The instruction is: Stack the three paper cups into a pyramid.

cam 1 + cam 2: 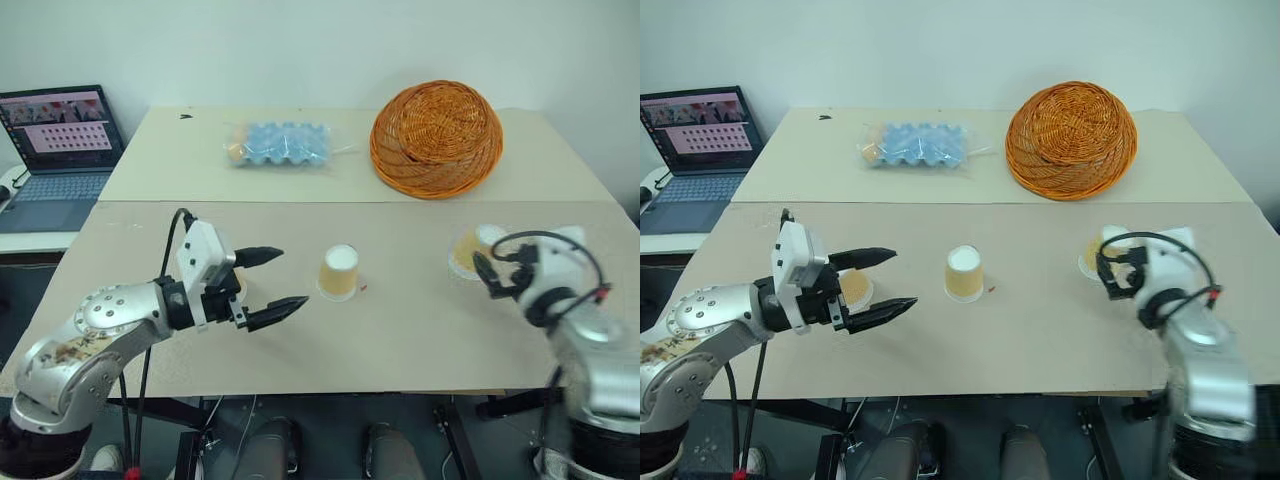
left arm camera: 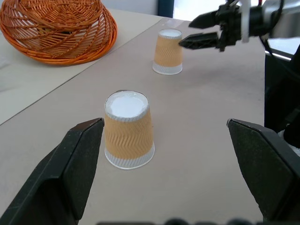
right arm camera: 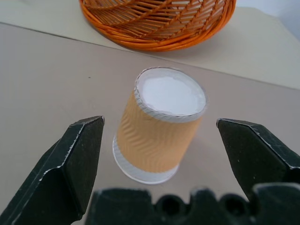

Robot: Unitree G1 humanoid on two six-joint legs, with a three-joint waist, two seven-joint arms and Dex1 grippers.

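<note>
While both claws open, cup just ahead of right claw.

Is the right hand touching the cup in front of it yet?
Apart. In the right wrist view the cup stands upside down between the open fingers of the right hand, with bare table showing on both sides.

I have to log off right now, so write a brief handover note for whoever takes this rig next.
Left gripper: open, empty, with one paper cup behind its fingers.
Right gripper: open, empty, lined up on the right cup, not touching it.
Middle cup: stands alone between the arms.
All three cups stand upside down and well apart on the table; the wicker basket sits behind.
Done: nothing stacked.
Left: set two cups side by side, then place the third on top.
</note>
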